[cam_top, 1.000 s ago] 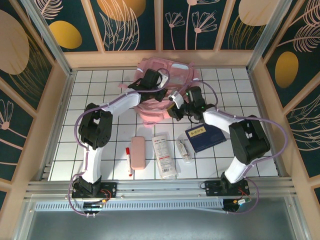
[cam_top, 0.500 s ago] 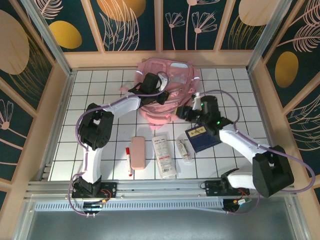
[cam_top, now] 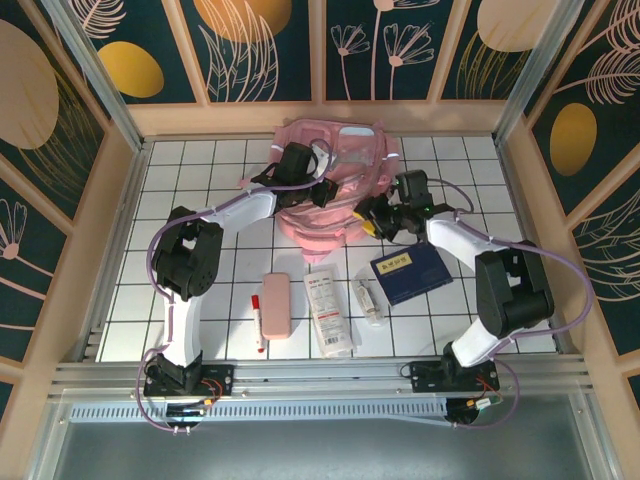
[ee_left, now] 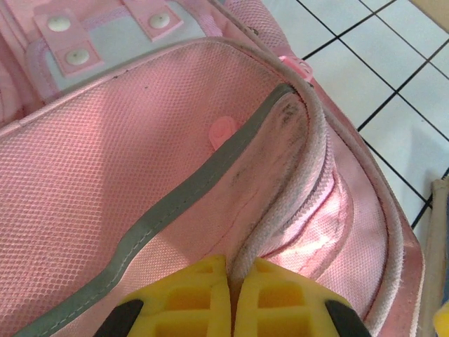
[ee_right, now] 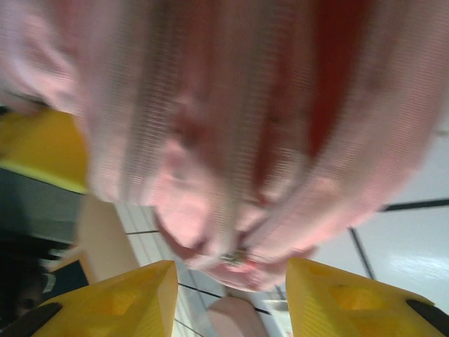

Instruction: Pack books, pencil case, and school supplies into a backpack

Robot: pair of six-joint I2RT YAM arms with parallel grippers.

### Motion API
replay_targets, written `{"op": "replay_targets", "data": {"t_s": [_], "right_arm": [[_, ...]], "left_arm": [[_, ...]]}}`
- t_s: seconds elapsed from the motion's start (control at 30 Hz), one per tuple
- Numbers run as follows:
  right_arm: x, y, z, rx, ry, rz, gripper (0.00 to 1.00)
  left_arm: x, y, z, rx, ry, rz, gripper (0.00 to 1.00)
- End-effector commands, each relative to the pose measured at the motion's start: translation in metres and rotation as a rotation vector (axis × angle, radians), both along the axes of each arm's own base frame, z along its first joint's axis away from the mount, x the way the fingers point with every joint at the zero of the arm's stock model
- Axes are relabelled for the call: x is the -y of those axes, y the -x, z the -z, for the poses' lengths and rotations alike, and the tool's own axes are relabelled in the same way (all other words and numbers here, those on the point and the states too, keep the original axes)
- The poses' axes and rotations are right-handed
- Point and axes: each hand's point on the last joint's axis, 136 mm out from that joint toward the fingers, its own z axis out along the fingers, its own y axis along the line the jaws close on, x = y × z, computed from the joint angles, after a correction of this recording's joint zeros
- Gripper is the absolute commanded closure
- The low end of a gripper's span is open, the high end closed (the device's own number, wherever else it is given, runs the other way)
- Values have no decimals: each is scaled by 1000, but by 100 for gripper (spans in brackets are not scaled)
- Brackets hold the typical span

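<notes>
Right pincer [cam_top: 372,220] has swung back against the lower right side of the backpack [cam_top: 350,150], its jaws now parted with blurred pink fabric just ahead. Left pincer [ee_left: 230,265] is clamped on the backpack's opening seam. Book [cam_top: 408,272], pencil case [cam_top: 276,305], marker [cam_top: 258,322], packet [cam_top: 328,312] and tube [cam_top: 370,300] lie on the bench [cam_top: 180,180], nearer the arm bases

The table [cam_top: 180,170] has a white top crossed by thin dark lines, like square tiles. On three sides stand walls [cam_top: 260,50] of dark teal panels, painted with pale plant outlines and golden ovals. The panels sit in a light wooden frame [cam_top: 316,118]. A metal rail [cam_top: 320,372] runs along the near edge. The light is soft and even.
</notes>
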Motion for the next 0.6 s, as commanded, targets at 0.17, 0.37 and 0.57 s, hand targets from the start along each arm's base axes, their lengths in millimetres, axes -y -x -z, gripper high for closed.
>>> {"op": "replay_targets", "data": {"t_s": [0.17,0.37,0.57], "right_arm": [[2,-21,13,29,10,79,57],[18,-20,15,31,94,136,53],[21,-24,18,43,87,168,52]], "left_arm": [[17,-8,-62,64,161,28,100],[15,-12,-72,84,167,15,100],[15,-13,-80,87,183,18,100]]}}
